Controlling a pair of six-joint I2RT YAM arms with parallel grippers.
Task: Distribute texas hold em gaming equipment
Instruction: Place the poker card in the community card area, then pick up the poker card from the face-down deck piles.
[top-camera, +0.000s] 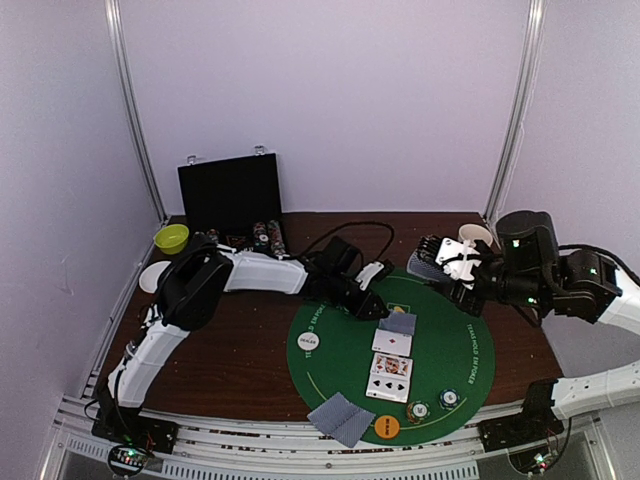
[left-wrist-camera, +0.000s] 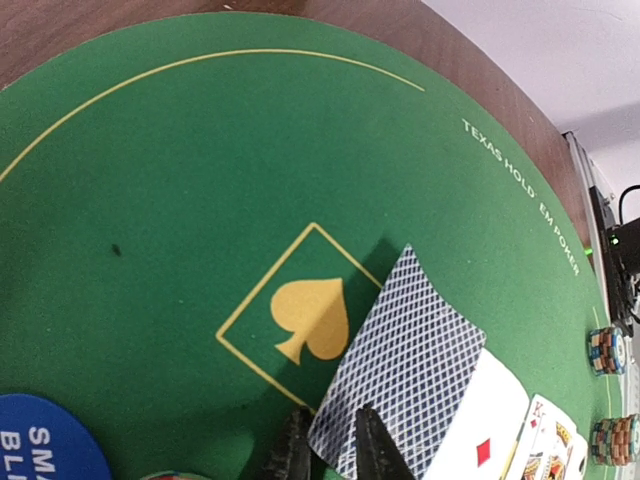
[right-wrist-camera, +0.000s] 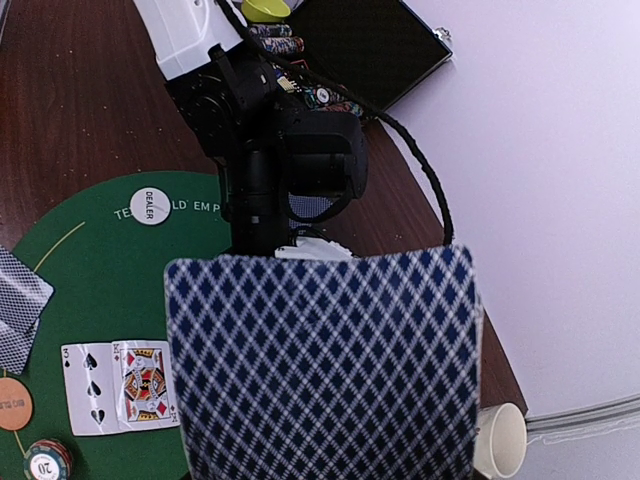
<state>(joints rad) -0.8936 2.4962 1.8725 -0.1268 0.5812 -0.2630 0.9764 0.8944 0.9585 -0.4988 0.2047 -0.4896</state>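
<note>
Blue disc (left-wrist-camera: 45, 440) cropped at frame edge; lettering cut to fragments.

White arms (top-camera: 262, 272), black joints — looped black cable (top-camera: 352, 227).

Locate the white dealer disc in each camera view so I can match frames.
Top external: dealer disc sits on the left part of the green mat.
Left wrist: not in view.
Right wrist: upper left, on the mat's rim lettering.
Shared landmark: the green mat, visible in all three.
</note>
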